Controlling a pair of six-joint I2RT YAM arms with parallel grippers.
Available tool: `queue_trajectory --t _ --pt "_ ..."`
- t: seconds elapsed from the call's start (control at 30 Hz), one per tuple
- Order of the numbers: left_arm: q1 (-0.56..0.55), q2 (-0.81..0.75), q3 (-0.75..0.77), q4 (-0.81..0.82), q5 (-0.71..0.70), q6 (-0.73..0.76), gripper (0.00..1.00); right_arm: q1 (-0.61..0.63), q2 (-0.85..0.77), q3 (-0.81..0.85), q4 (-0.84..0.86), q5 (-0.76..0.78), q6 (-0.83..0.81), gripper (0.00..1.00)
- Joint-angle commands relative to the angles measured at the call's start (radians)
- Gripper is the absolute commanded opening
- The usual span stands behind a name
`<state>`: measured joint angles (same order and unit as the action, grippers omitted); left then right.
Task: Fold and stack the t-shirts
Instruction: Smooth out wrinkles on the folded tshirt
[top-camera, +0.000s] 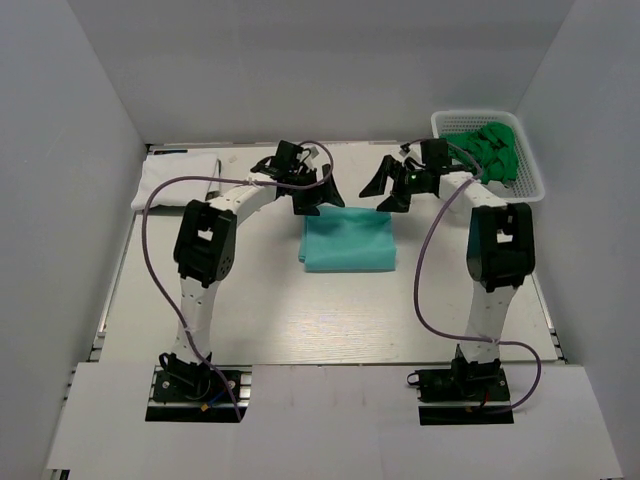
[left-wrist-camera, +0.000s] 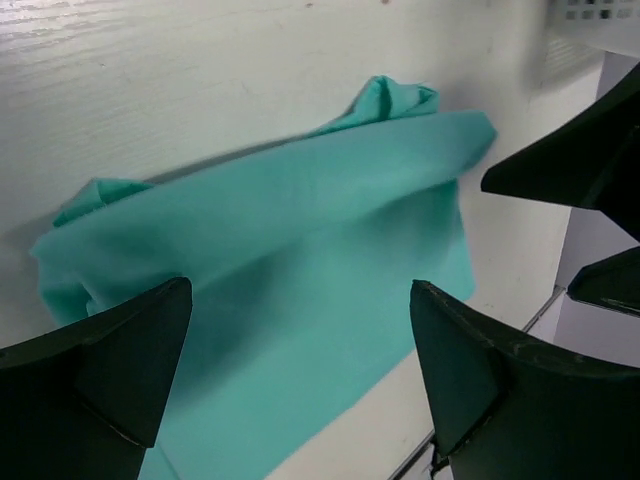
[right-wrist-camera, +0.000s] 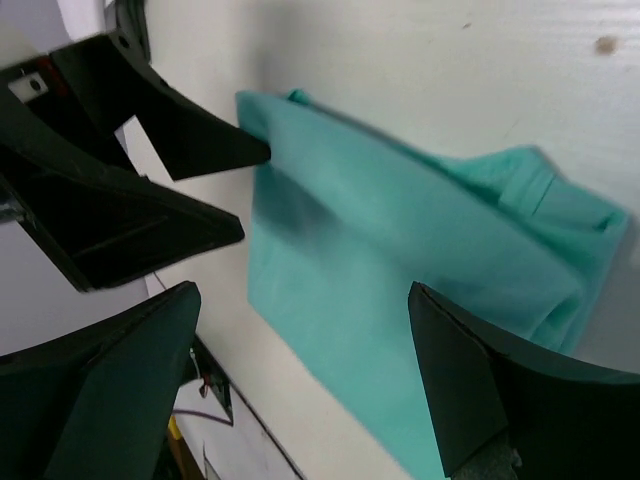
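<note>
The teal t-shirt (top-camera: 348, 240) lies folded into a neat rectangle mid-surface (top-camera: 300, 320), so one fold looks done. Just past its far edge hover the left fingers (left-wrist-camera: 110, 370) and right fingers (right-wrist-camera: 490, 380), both spread wide and holding nothing. Farther off to its left, the white t-shirt (top-camera: 180, 180) lies apart; stacking it looks still to do.

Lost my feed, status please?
Left gripper open, right gripper open, both empty. Teal t-shirt folded at centre. White t-shirt far left, not stacked. Basket far right, out of the way.
</note>
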<state>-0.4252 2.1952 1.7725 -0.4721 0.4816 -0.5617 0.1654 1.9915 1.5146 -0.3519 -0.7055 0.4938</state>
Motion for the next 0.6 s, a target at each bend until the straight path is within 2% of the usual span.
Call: queue_trajectory --t 0.0,0.07,0.17,0.37,0.57 --pt "0.008 0.055 -0.002 0.069 0.028 -0.017 1.00 -0.009 0.114 0.045 0.155 -0.032 0.061 0.90" --pt "0.017 0.084 0.039 0.056 0.002 -0.029 1.00 -0.013 0.144 0.059 0.235 -0.003 0.121 0.90" --pt "0.028 0.106 0.050 0.056 -0.032 -0.038 1.00 -0.014 0.214 0.075 0.264 0.046 0.178 0.90" --pt "0.055 0.124 0.039 0.044 -0.041 -0.038 1.00 -0.018 0.289 0.093 0.278 0.194 0.183 0.90" --pt "0.055 0.115 0.056 0.020 -0.032 -0.009 1.00 -0.010 0.323 0.310 0.200 0.216 0.122 0.90"
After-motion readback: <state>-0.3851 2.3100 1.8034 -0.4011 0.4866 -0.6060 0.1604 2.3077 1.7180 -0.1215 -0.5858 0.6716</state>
